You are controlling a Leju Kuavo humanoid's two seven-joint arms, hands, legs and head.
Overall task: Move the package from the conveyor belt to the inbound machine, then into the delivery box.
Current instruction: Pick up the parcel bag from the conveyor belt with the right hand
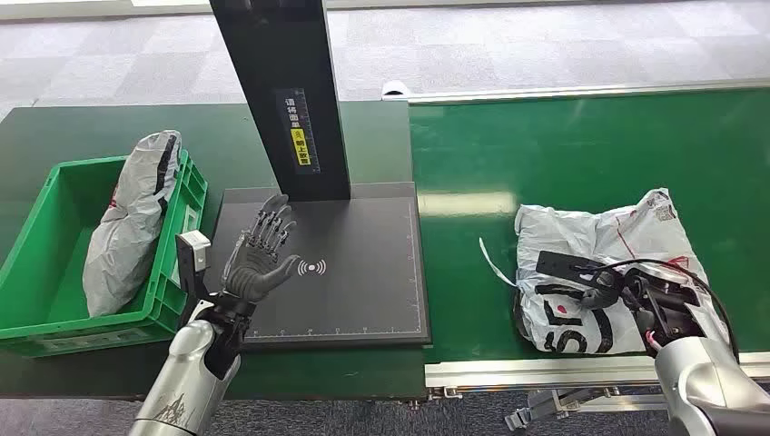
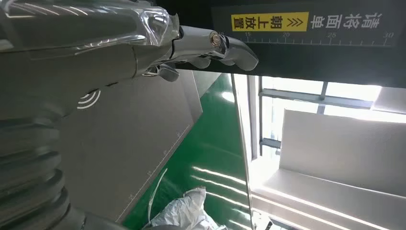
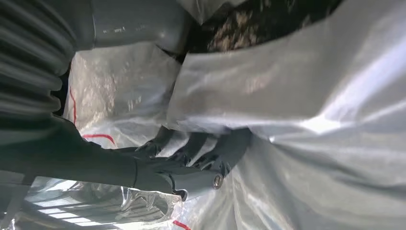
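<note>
the white package (image 1: 599,263) lies crumpled on the green conveyor belt (image 1: 581,150), toward its near edge, on the robot's right; the right hand (image 1: 626,292) sits on top of it, over its near right part; in the right wrist view the fingers (image 3: 201,153) dig into the plastic folds of the package (image 3: 297,96), pressing or gripping, but a closed hold cannot be told; the film wraps around the fingertips and hides them, and the package's far side is cut off by the hand and wrist cables in the head view; black print and red marks on the bag are too creased to read; the left hand (image 1: 261,257) hovers over the dark plate of the inbound machine (image 1: 363,272), near its left edge, palm facing away, fingers spread and slightly curled, holding nothing; left wrist view shows those fingers (image 2: 230,48) apart under the machine's black post (image 1: 286,91) with its yellow label (image 2: 269,21); whether the hand touches the plate cannot be told; the green delivery box (image 1: 54,272) stands just left of the machine, with a grey bag (image 1: 132,218) leaning inside over its right wall; both forearms come in from below
</note>
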